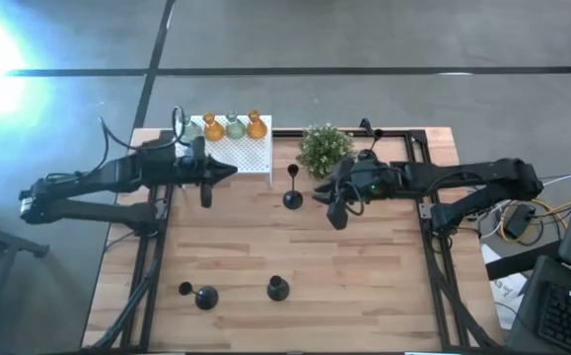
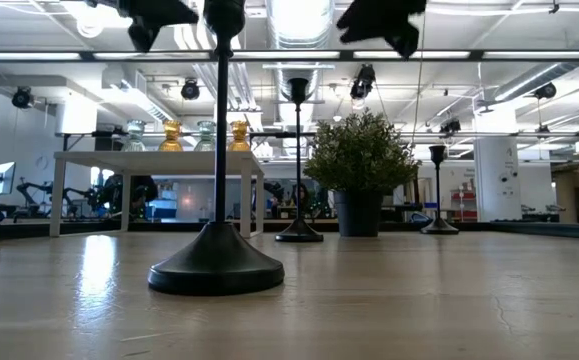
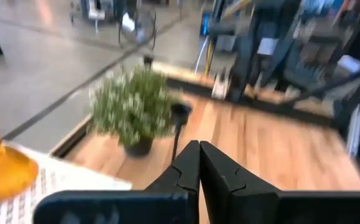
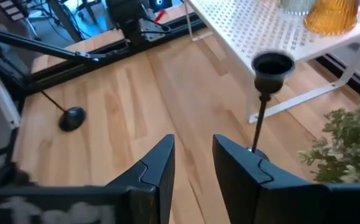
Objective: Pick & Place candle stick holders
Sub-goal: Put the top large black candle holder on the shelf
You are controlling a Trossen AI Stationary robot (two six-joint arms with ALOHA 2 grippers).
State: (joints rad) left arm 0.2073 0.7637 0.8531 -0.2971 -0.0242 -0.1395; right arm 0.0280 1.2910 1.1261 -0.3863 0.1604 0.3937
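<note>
Black candle stick holder (image 1: 292, 189) stands upright mid-table, just at nine o'clock of the right gripper (image 1: 336, 210), whose fingers stand apart and empty. Judged best: square them around the thin stem before closing. Left gripper (image 1: 228, 172) waits closed by the white box (image 1: 249, 158)

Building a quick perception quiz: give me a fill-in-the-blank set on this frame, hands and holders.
1. The left hand hovers by the white perforated box with its fingers ____.
2. The right hand has its fingers ____, with nothing between them.
3. The glass holders stand on top of the ____.
4. The upright black holder stands on the table between the box and the ____.

Missing words: shut; open; white perforated box; potted plant
</note>
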